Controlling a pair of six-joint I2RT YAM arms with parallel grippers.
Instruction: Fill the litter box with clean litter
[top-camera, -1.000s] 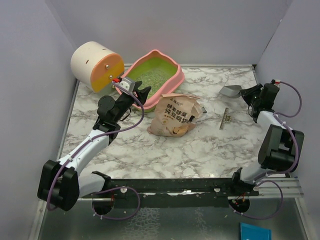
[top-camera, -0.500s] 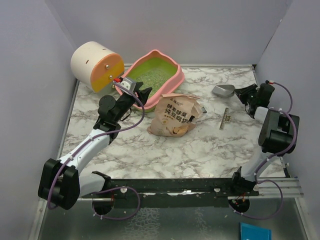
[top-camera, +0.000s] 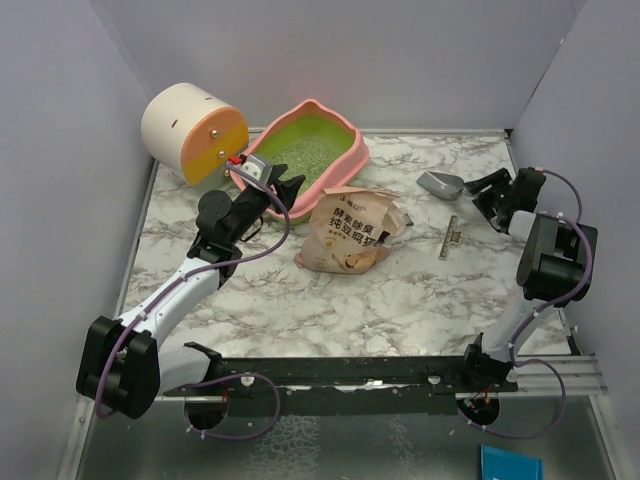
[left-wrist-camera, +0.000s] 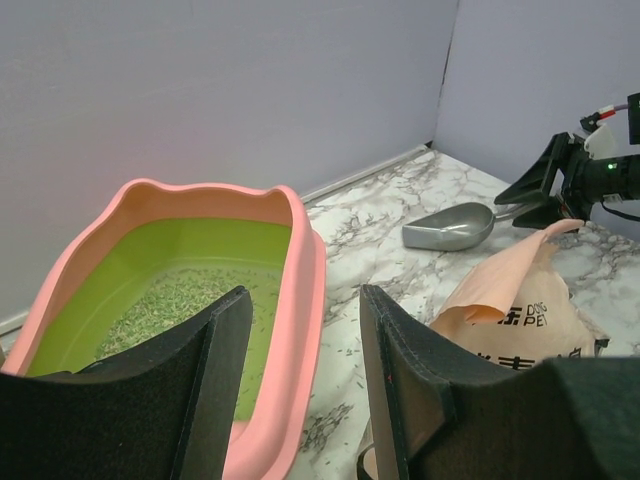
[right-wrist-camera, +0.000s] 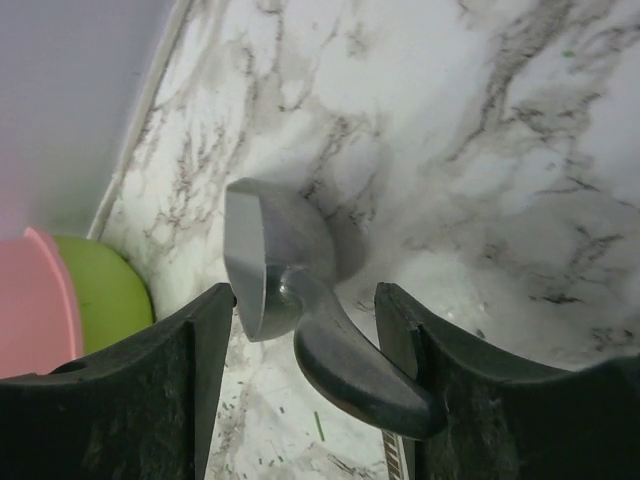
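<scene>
The pink litter box (top-camera: 356, 152) with its lime-green inside stands at the back left, with a thin layer of pale clean litter (top-camera: 298, 152) in it. My left gripper (top-camera: 283, 187) hovers open at its near right rim (left-wrist-camera: 301, 262), and the litter (left-wrist-camera: 170, 295) shows beyond the left finger. At the back right my right gripper (top-camera: 485, 188) is open around the handle of the grey metal scoop (top-camera: 440, 184). In the right wrist view the scoop (right-wrist-camera: 268, 250) lies on the marble with its handle between the spread fingers (right-wrist-camera: 200, 330).
A tan cat-litter bag (top-camera: 350, 232) lies on its side mid-table, its open mouth (left-wrist-camera: 520, 300) toward the scoop (left-wrist-camera: 450, 228). A cream-and-orange cylinder (top-camera: 192, 130) sits at the far left. A metal clip (top-camera: 451, 237) lies near the right arm. Stray granules dot the marble.
My right gripper has swung left and down with the scoop, then opened its jaws, leaving the scoop on the table. The left arm has hardly moved.
</scene>
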